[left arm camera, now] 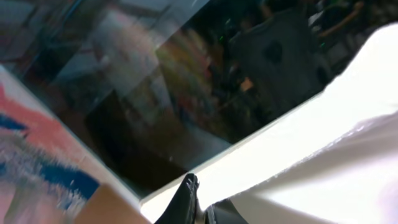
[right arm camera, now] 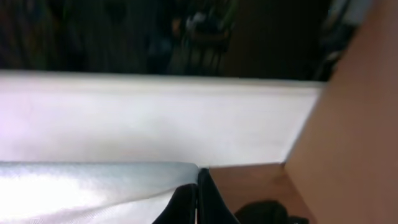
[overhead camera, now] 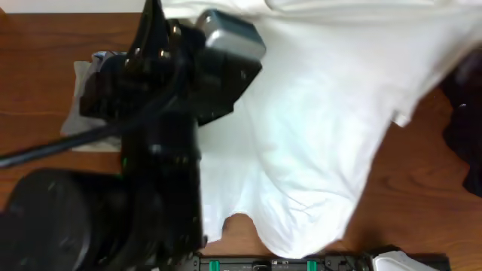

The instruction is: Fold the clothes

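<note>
A robotics lab bench is being indicated: a wooden table [overhead camera: 30, 45] is being occupied by a black robot arm [overhead camera: 151, 173] with trailing cable [overhead camera: 53, 147], an equipment rail [overhead camera: 263, 264] being seen at its edge.

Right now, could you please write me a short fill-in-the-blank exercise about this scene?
The large T-shirt is ___ in colour. The table beneath it is made of ___. The right gripper is ___ on the T-shirt's fabric.
Missing words: white; wood; shut.
</note>
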Controlling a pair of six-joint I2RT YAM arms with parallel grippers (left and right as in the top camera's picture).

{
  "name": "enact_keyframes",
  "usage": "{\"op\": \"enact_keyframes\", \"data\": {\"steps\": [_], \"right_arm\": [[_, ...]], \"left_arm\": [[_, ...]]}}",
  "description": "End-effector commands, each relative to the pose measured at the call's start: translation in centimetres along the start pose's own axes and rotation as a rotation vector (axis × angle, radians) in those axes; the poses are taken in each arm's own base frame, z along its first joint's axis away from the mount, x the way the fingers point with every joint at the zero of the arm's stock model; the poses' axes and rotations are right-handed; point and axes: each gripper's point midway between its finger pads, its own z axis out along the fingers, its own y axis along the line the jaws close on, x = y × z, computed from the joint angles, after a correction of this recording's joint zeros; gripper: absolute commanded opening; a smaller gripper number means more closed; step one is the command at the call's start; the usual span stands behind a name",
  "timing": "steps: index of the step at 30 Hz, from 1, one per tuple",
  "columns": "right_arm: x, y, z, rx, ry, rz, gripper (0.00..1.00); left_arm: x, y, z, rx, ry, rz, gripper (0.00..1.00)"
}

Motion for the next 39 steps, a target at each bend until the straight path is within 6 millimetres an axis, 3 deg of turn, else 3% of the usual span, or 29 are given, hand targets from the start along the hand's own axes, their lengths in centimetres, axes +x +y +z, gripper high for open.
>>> {"op": "enact_keyframes", "data": {"steps": [1, 11, 14, 18, 22, 26, 32, 36, 39], "right_arm": [[0.6, 0.3, 1.3, -0.008, 0.026, -0.018, 0.01], [0.2, 1.0, 0.3, -0.071, 0.008, 0.036, 0.02], [0.1, 0.9, 0.0, -0.071, 0.005, 0.037, 0.02], [0.2, 0.8, -0.2, -0.071, 0.007, 0.036, 0.02], [0.2, 0.8, -0.3, -0.070, 0.008, 0.036, 0.02], [0.2, 0.7, -0.3, -0.066, 0.009, 0.035, 0.02], [0.9, 0.4, -0.3, -0.048, 0.033, 0.026, 0.02], [1.4, 0.4, -0.3, -0.047, 0.054, 0.034, 0.02], [1.2, -0.3, -1.4, -0.037, 0.042, 0.039, 0.03]], "left_arm": [[0.2, 1.0, 0.2, -0.021, 0.007, -0.084, 0.06], [-2.3, -3.8, 3.4, 0.117, -0.150, -0.115, 0.06], [-2.5, -3.8, 4.9, 0.105, -0.162, -0.218, 0.06], [-1.1, -4.6, 6.3, 0.134, -0.127, -0.234, 0.06], [0.8, -10.1, 5.5, 0.470, -0.112, -0.224, 0.06], [3.6, -13.0, 4.8, 0.686, -0.040, -0.219, 0.06], [7.1, -12.6, 4.6, 0.791, 0.058, -0.247, 0.06], [8.9, -8.6, 7.0, 0.629, 0.141, -0.370, 0.06], [8.3, -6.1, 5.9, 0.590, 0.125, -0.401, 0.06]]}}
